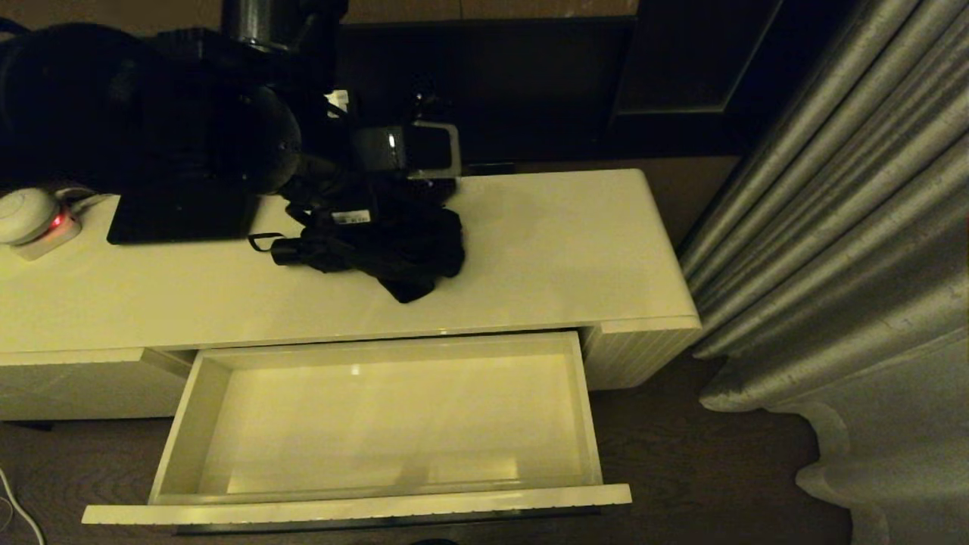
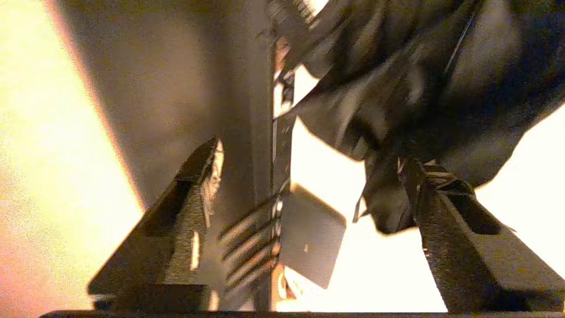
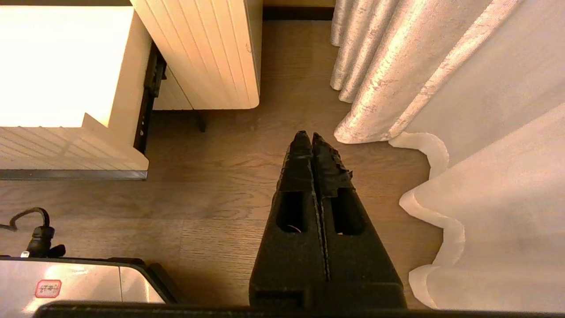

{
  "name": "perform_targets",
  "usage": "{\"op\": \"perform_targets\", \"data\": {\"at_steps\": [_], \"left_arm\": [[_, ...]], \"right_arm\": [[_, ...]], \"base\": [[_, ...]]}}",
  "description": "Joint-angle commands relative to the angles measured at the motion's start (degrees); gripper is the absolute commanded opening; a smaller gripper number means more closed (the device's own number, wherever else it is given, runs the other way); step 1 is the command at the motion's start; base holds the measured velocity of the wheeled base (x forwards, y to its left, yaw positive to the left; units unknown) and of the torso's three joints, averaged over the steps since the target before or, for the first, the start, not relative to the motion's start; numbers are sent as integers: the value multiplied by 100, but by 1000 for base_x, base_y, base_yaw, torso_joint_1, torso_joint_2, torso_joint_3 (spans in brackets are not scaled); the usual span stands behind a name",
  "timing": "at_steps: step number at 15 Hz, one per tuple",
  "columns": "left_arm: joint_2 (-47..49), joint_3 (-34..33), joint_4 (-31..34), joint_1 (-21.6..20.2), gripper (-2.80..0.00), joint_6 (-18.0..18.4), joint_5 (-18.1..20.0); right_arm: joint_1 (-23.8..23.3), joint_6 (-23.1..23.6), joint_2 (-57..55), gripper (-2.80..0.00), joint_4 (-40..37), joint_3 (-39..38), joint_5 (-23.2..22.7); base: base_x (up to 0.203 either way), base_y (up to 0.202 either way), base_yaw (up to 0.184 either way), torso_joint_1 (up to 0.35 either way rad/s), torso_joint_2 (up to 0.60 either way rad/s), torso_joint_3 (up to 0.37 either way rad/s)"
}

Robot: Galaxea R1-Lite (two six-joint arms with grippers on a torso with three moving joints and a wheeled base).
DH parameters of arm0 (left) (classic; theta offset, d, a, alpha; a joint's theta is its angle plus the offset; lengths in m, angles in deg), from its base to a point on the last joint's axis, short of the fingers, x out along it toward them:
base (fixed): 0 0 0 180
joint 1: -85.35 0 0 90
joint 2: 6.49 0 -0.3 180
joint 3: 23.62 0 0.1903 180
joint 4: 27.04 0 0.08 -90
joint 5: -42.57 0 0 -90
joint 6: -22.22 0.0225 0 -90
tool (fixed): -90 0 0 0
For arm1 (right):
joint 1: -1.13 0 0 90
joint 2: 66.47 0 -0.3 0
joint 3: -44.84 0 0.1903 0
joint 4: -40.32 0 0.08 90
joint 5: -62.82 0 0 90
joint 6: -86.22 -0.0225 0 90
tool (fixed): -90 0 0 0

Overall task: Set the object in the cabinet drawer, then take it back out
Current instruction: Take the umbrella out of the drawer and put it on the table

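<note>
On top of the cream cabinet [image 1: 545, 250] lies the black folding umbrella [image 1: 378, 246], near the middle of the top, behind the open cabinet drawer [image 1: 378, 412]. Long axis runs roughly left-right in the head view: short handle [image 1: 286, 250] with thin wrist loop [image 1: 260, 241] points to the robot's left, bunched fabric spreads to the right and toward the front edge. Small white tag sits on the left gripper; print too small to read.

Left gripper [image 2: 309, 172] is down at the umbrella from the back side, fingers spread wide; one fingertip [image 2: 417, 176] touches the fabric [image 2: 419, 88], the other stands apart on the bare side. The flat black device farther off on the cabinet top shows between the fingers, no legible text.

Drawer is pulled fully out, pale interior holding nothing visible, ribbed front facing the robot.

Right gripper [image 3: 312, 139] hangs low over the wood floor [image 3: 220, 198] beside the curtain [image 3: 441, 88], fingers pressed together, holding nothing. Red-framed sticker [image 3: 48, 288] on the robot base, writing unreadable.

Flat black device [image 1: 182, 216] and a white round thing with a red light [image 1: 30, 216] sit at the top's left end.
</note>
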Motion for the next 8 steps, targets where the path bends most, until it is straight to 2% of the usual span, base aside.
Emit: {"op": "perform_targets", "data": {"at_steps": [1,3,4,5,7,8], "left_arm": [[-779,-184,137,-26,0,-54,-9],[-1281,-561,162,-59,0,-257,0],[-1502,-762,175,-72,0,-595,1],[-1604,-834,194,-75,0,-1154,6],[-1729,-932,216,-73,0,-2569,11],[-1799,-991,231,-73,0,-3054,11]], "right_arm": [[2,0,2,-280,2,-9,-2],[2,0,2,-280,2,-9,-2],[2,0,2,-280,2,-9,-2],[2,0,2,-280,2,-9,-2],[2,0,2,-280,2,-9,-2],[2,0,2,-280,2,-9,-2]], "base": [[0,0,0,0,0,0],[0,0,0,0,0,0],[0,0,0,0,0,0],[0,0,0,0,0,0],[0,0,0,0,0,0],[0,0,0,0,0,0]]}}
